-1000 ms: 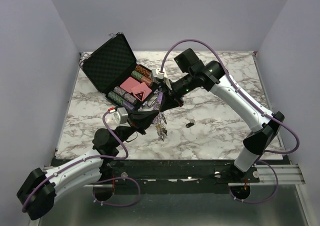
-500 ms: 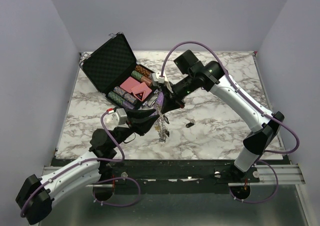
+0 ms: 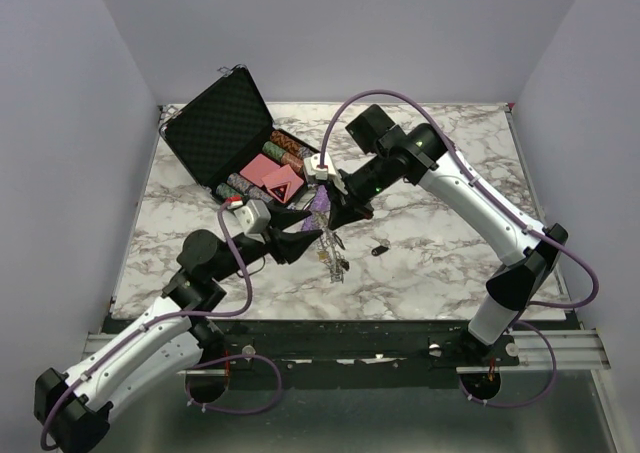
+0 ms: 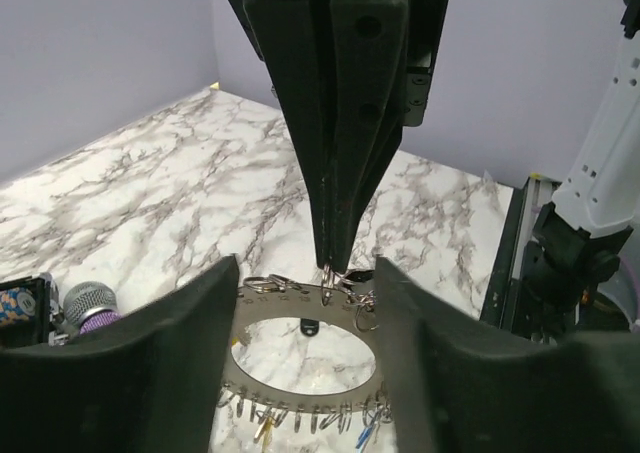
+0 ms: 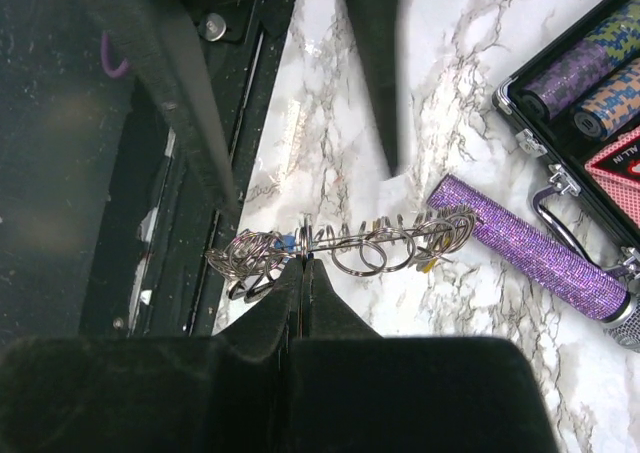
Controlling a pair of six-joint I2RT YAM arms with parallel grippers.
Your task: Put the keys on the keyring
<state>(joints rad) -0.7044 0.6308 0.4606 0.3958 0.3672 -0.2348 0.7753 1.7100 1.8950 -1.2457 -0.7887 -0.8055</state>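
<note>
So the right gripper (image 5: 303, 263) is pinching the keyring (image 4: 300, 298) by its upper rim, fingers shut tight on it. The ring is hanging above the marble table (image 3: 450, 263) with keys (image 4: 320, 420) dangling off it. The left gripper (image 3: 306, 239) is sitting with its fingers spread wide on either side of the ring; can't tell if they're grazing it. A purple tube (image 5: 530, 243) is just behind the ring and an open case (image 3: 215, 123) is at the back left. One loose key (image 3: 380, 248) is lying to the right, with bare marble stretching beyond it.
</note>
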